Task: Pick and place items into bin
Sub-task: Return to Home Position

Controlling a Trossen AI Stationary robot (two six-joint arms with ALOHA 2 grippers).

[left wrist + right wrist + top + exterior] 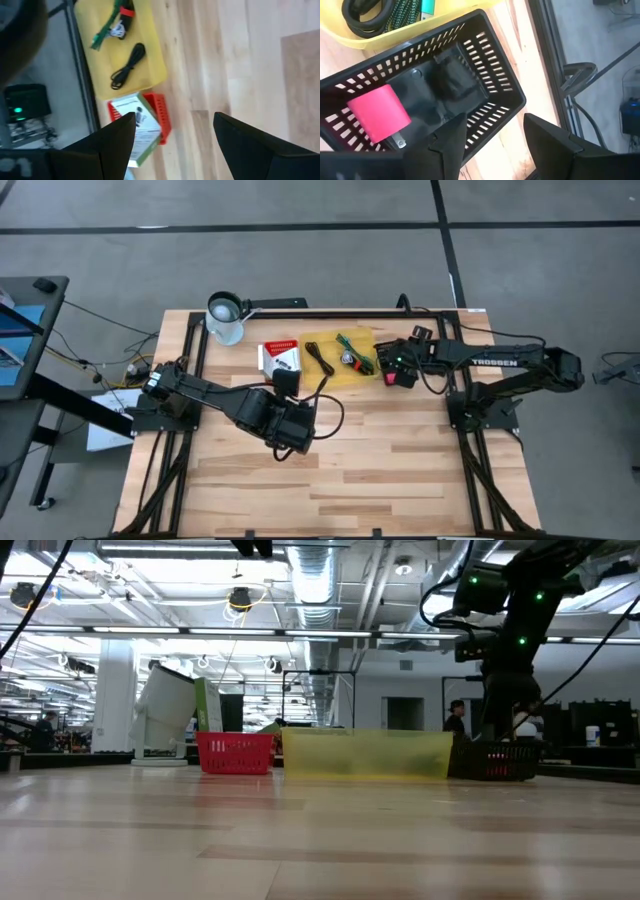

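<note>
Right gripper [495, 122]: hangs directly over the black slotted plastic bin [492, 60], which sits toward the table's far right. Fingers spread apart, nothing between them.

Bin contents: 1 pink block-shaped charger adapter with metal prongs [377, 112] lies on the floor. 1 dark block [452, 80] lies near it, too dim to identify.

Shallow yellow plastic tray [145, 65]: just beside the bin, toward table centre. It holds:
- 1 coiled thin black cord [129, 65], lying alone
- 1 green stick-like piece [105, 30]
- 1 small silvery piece [117, 30], touching the green piece
- 1 red piece [127, 11], in the same cluster

The right wrist view shows a 2nd black coil and a green braided length at the tray edge nearest the bin.

Red slotted plastic basket [162, 117]: just beside the tray, on the side away from the bin. It holds a white packet with green print [140, 122], which sticks up past the rim.

Left gripper [175, 117]: over bare wood near table centre, close to the red basket on its near side. Fingers apart, empty.
</note>
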